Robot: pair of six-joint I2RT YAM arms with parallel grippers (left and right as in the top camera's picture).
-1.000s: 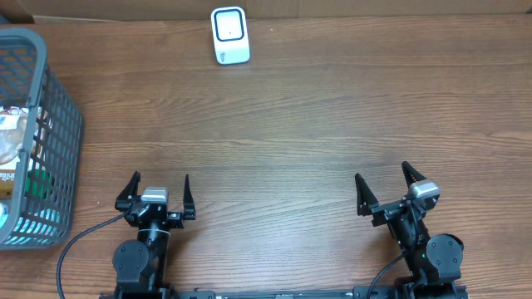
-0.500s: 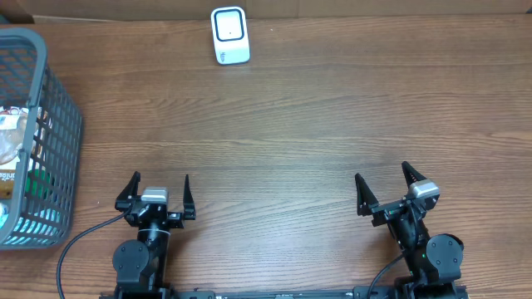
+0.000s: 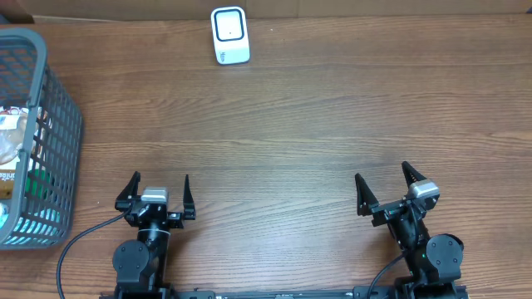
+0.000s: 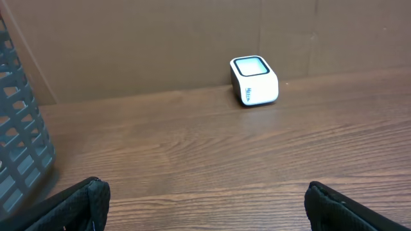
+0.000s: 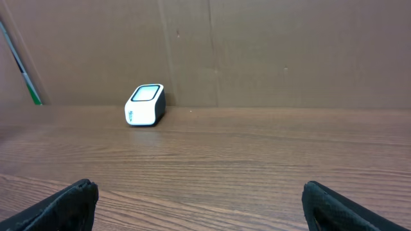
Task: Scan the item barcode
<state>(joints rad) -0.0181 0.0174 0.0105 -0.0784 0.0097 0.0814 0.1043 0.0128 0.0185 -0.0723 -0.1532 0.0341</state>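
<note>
A white barcode scanner (image 3: pixel 229 35) with a dark window stands at the far edge of the wooden table; it also shows as the scanner (image 4: pixel 254 80) in the left wrist view and the scanner (image 5: pixel 145 105) in the right wrist view. Packaged items (image 3: pixel 15 158) lie inside the grey basket (image 3: pixel 58 124) at the left; no single item is out on the table. My left gripper (image 3: pixel 158 187) rests open near the front edge, nothing between its fingers. At the front right, my right gripper (image 3: pixel 384 183) is likewise open and empty. Both are far from the scanner.
The basket wall (image 4: pixel 19 141) stands close to the left of my left gripper. A brown cardboard wall (image 5: pixel 257 45) backs the table behind the scanner. A green-tipped stick (image 5: pixel 22 70) leans at the far left in the right wrist view.
</note>
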